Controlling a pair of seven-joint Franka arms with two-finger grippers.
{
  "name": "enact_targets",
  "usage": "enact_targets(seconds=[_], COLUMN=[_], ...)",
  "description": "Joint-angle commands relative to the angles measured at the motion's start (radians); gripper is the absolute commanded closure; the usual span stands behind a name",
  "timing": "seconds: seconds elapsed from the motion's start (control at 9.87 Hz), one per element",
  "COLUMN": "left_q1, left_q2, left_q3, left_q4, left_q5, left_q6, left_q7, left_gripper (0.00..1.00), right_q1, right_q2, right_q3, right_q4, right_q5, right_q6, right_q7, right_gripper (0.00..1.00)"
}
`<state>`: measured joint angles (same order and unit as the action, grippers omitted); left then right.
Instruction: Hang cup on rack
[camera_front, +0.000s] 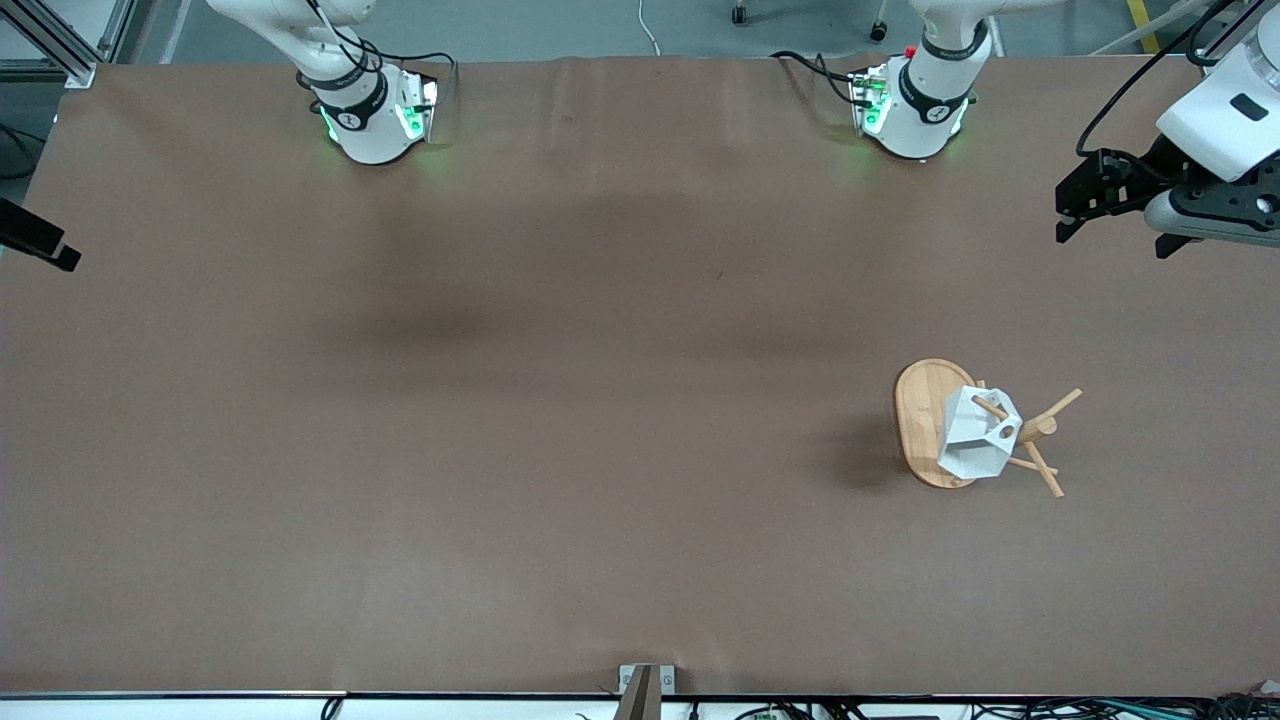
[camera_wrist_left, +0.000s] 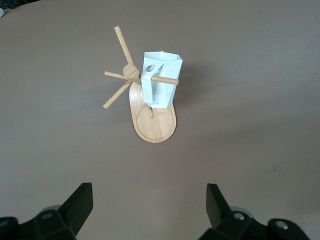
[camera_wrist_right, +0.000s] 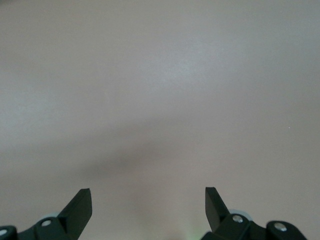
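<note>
our left tool (camera_wrist_left: 150, 210) hangs with its fingers spread wide and nothing between them, up over the left arm's end of the bench (camera_front: 560, 420). from its wrist view we look down on the rack (camera_wrist_left: 150, 127) — well apart from the fingertips, straight ahead of the open gap. the cup (camera_wrist_left: 161, 80) is already on it: a peg passes through the hole in the blocky handle, and the white body hangs beside the central post, above the oval base. in the front view the cup (camera_front: 975, 435) and rack (camera_front: 920, 420) sit toward the left arm's end, nearer the front camera than either base, the rack's pegs fanning out from the post toward the bench edge on that side. we judge the hanging done, so what matters next is only that the left tool is the nearer one and has a clear way off. our right tool (camera_wrist_right: 148, 210) waits, fingers wide apart too — its wrist view shows only bare bench, and in the front view it (camera_front: 35, 240) sits at the right arm's end of the bench.
</note>
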<state>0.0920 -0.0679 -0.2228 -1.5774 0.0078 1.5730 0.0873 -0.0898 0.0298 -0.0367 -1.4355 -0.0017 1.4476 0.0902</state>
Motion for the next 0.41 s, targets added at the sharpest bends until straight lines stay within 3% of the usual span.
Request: enact_targets(seconds=[0.0,0.3], left_q1=[0.0,0.0], left_q2=[0.033,0.033], left_q3=[0.002,0.002], left_q4=[0.03,0.03], left_q5=[0.004,0.004], left_q6=[-0.036,-0.047], left_q7=[0.006,0.005], left_gripper=[0.0,0.0], right_q1=[-0.011,-0.01], right_q2=[-0.013,-0.013], right_q3=[0.006,0.006], right_q4=[-0.013,-0.011], right_q5=[-0.008,-0.008], right_q6=[-0.003,-0.001], right_q7=[-0.007,-0.007], right_gripper=[0.0,0.0])
